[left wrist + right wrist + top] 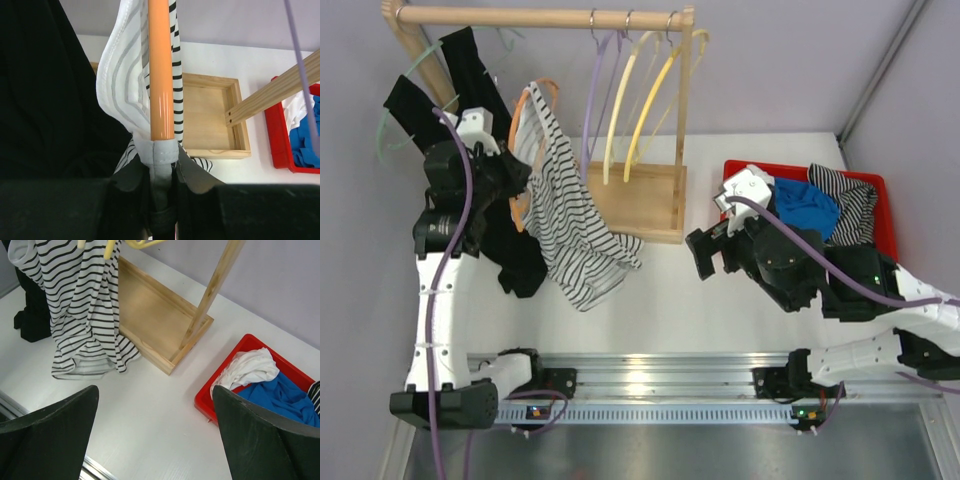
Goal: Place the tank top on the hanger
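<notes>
- Orange plastic marks the hanger [161, 75], which runs straight up out of the left gripper [162, 160]. Its jaws are pinched on the hanger's lower end, with a grey-white hem of fabric caught between them.
- The tank top [570, 215] is draped over that hanger at the left of the wooden rack [640, 200]. It hangs down in folds, and its striped hem lies bunched on the worktop [670, 290] just beside the front-left corner of the rack's base.
- A black garment [470, 70] hangs close on the left, pressed up against the left arm and the tank top's edge — little room on that side.
- On the rail above, a purple hanger [592, 90] and yellow hangers [640, 100] hang between the tank top and the rack's right post.
- The right gripper [154, 390] hangs over bare white worktop with its jaws spread wide and nothing between them.
- A red bin [885, 185] holding blue, white and striped cloth sits at the right, its near-left corner close to the right gripper.
- Open worktop lies between the tank top's hem and the bin — bounded in front by the metal rail [650, 375] that carries the arm bases.
</notes>
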Controlling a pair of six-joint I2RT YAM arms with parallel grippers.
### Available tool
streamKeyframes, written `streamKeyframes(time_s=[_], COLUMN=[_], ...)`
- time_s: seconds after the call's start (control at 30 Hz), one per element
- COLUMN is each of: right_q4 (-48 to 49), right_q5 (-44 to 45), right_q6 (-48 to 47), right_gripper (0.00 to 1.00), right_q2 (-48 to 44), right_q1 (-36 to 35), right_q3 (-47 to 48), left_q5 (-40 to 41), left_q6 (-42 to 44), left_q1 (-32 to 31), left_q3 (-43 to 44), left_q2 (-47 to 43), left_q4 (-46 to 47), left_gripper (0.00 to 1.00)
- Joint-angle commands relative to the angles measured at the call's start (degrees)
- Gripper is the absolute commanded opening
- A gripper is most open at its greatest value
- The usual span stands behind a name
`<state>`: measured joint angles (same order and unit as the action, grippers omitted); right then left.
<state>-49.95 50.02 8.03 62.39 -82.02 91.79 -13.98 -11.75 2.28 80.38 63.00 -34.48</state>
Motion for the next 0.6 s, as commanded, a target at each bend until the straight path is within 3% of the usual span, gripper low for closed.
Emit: streamKeyframes(time_s=[0.0,0.3,0.57], right_q4=[-0.4,-0.6,-0.6], right_q5=[0.2,-0.4,-0.7], right_q6=[-1.7,-3.5,-4.3], right_gripper=[0.95,0.96,0.96], right_q2=[0.4,2.3,3.9], right_q1=[-0.9,-0.9,-0.9], right_q3=[3.0,5.5,6.7], left_q5=[-1.6,-1.5,-0.2], left_q6=[2.2,4.1,4.2], left_q1=[0.5,0.6,1.1], left_q3=[9.5,25.9,33.3], left_q2=[2.1,10.6,14.8], left_q4=[0.7,-6.2,-7.4], left_gripper=[0.0,0.0,0.0])
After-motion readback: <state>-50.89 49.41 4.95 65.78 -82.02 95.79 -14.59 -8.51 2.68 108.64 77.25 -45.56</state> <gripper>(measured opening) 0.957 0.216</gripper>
